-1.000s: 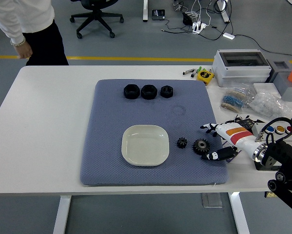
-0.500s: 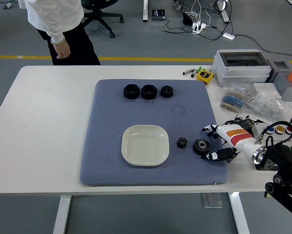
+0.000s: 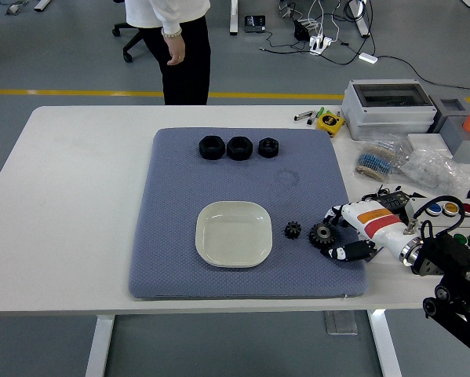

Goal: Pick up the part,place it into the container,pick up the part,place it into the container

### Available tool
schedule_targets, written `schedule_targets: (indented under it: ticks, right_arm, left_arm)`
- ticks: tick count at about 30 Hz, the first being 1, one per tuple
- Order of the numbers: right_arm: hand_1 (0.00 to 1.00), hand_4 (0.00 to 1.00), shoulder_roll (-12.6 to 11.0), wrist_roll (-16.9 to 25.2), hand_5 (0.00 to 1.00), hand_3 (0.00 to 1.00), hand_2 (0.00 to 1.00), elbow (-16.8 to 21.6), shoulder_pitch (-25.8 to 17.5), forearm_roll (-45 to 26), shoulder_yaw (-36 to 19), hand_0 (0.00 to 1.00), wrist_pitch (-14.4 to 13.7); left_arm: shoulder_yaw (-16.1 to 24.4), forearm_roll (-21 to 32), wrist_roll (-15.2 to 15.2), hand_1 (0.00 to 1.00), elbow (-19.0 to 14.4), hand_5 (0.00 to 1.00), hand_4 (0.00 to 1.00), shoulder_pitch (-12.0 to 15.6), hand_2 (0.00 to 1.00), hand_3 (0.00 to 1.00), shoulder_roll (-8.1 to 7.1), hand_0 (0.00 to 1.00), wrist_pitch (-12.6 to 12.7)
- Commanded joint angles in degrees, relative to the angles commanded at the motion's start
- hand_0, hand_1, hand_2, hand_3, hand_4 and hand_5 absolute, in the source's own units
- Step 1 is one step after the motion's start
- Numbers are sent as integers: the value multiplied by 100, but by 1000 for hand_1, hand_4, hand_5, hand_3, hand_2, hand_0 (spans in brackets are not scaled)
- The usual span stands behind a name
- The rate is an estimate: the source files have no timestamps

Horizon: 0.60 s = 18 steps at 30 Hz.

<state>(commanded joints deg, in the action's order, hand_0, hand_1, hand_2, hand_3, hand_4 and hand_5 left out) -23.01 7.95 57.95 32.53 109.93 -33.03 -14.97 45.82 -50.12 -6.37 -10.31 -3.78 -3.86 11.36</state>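
Observation:
Two black gears lie on the blue mat [image 3: 180, 196]: a small gear [image 3: 293, 229] and, to its right, a larger gear [image 3: 322, 233]. A shallow white square dish [image 3: 234, 233] sits empty to their left. My right hand [image 3: 338, 234], white with black fingers, comes in from the lower right. Its fingers are spread around the larger gear's right side, thumb below and the others above. They close in on the gear but I see no firm grasp. Three black nuts [image 3: 239, 148] stand in a row at the mat's far edge. My left arm is out of view.
A grey box [image 3: 389, 109], a yellow tape measure [image 3: 329, 122], bagged parts [image 3: 431, 167] and coloured push buttons [image 3: 453, 210] crowd the table's right side. A person [image 3: 176, 39] in a white top walks behind the far edge. Bare white tabletop [image 3: 78, 196] lies left of the mat.
My right hand slid left until its fingers bracket the larger gear. The person behind the table walked from the far left toward the middle.

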Motion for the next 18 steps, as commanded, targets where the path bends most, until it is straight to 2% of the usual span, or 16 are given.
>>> schedule_targets:
  ticks: [3, 4, 9, 10, 15, 16, 18]
  right_arm:
    - [437, 879, -41, 7, 481, 592, 562, 24, 39, 51, 69, 264, 11]
    - [400, 853, -45, 8, 476, 554, 533, 27, 43, 55, 76, 229, 12]
    - [400, 853, -74, 67, 476, 554, 533, 56, 59, 51, 126, 229, -17]
    - [249, 790, -78, 96, 460, 497, 413, 66, 58, 37, 127, 111, -50]
    - [249, 790, -89, 217, 460, 497, 413, 92, 56, -73, 122, 111, -191]
    - [145, 753, -90, 241, 472, 484, 270, 95, 57, -100, 121, 67, -210]
    - [145, 753, -95, 307, 472, 484, 270, 101, 58, -158, 120, 67, -239]
  left_arm:
    - [5, -5, -1, 722, 0, 616, 655, 1, 713, 590, -2, 778, 0]
    - [5, -5, -1, 722, 0, 616, 654, 1, 712, 590, -2, 778, 0]
    - [17, -23, -4, 722, 0, 616, 654, 3, 712, 590, -3, 778, -1]
    - [20, -23, -5, 721, 0, 616, 654, 2, 712, 589, -3, 778, -1]
    - [24, -28, -6, 721, 0, 616, 654, 1, 712, 589, -4, 778, 0]
    - [23, -25, -6, 721, 0, 615, 654, 2, 712, 589, -4, 778, 0]
    - [20, -25, -6, 721, 0, 615, 654, 2, 712, 589, -4, 778, -1]
